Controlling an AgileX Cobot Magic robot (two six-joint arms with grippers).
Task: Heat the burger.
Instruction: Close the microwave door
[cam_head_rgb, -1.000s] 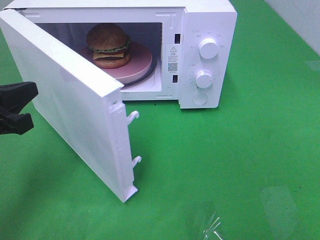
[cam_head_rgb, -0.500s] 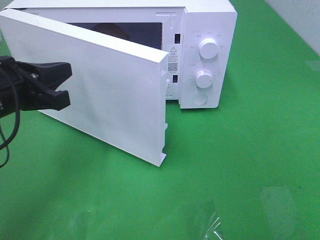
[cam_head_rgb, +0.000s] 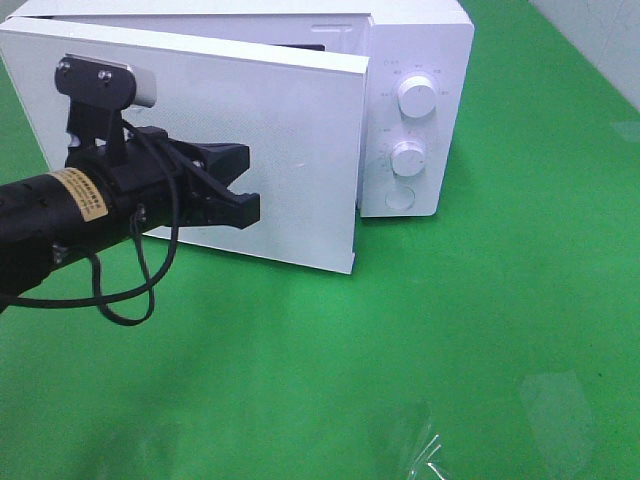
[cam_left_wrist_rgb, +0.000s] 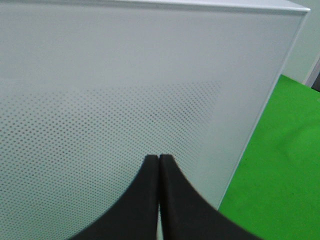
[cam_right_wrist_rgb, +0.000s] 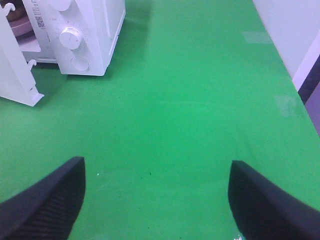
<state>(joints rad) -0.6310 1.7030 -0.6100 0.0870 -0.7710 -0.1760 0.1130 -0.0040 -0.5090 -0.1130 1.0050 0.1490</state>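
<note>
White microwave (cam_head_rgb: 420, 60): at 12 o'clock in the high view, on the green tabletop (cam_head_rgb: 450, 350); two round knobs (cam_head_rgb: 416, 96) sit one above the other on its panel.
Door (cam_head_rgb: 280, 130): perforated white face, ajar, its free edge just off the body with a dark slit above it.
Burger: out of sight in every view, so its look cannot be told; the door covers the oven opening.
Left gripper (cam_left_wrist_rgb: 159, 159): at 9 o'clock in the high view; black fingers pressed together, pinching nothing, tips at the door's dotted panel. Contact looks likely but is not certain.
Right gripper (cam_right_wrist_rgb: 157, 200): fingers (cam_right_wrist_rgb: 45, 200) spread wide, empty, over bare green surface, well apart from the microwave.
</note>
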